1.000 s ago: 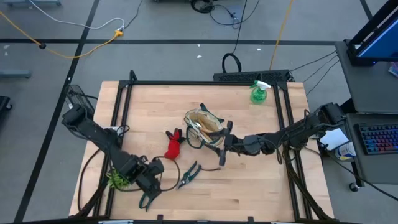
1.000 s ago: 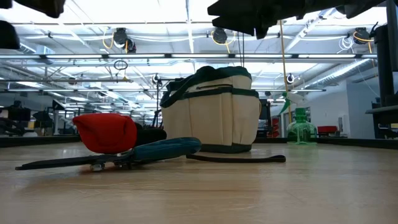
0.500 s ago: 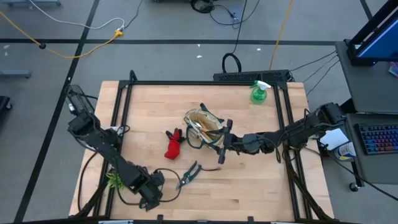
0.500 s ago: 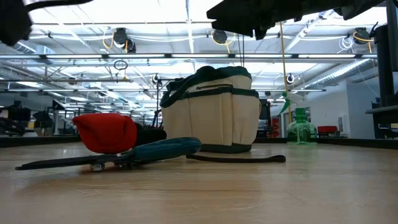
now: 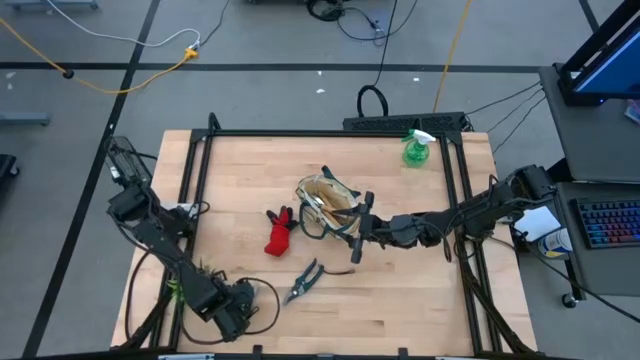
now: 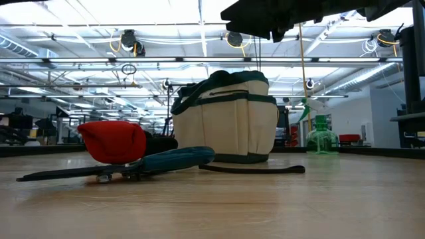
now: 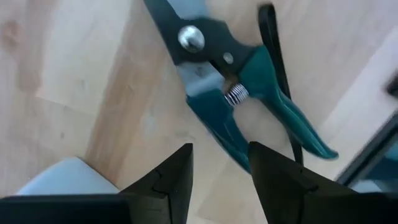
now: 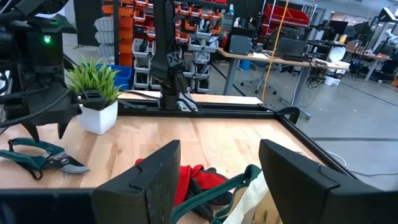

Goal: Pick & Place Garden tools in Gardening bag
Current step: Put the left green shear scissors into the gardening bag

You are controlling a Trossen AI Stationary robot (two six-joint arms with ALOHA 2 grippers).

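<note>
The left claw (image 7: 219, 177), partly open and empty, hovers just over the pruning shears (image 7: 236, 99) lying flat on the surface (image 5: 400, 300), blades pointing away from it, nearer than the right arm's.

A pale wooden table (image 5: 400, 300) stands on a grey concrete floor (image 5: 250, 90) marked with dark lines and crossed by a yellow cable (image 5: 130, 75). Overhead run white trusses (image 6: 199, 61) with bright ceiling lights. Behind are racks of orange and red bins (image 8: 127, 25), desks (image 8: 292, 61), and a keyboard (image 5: 608, 222) on a side desk.
</note>
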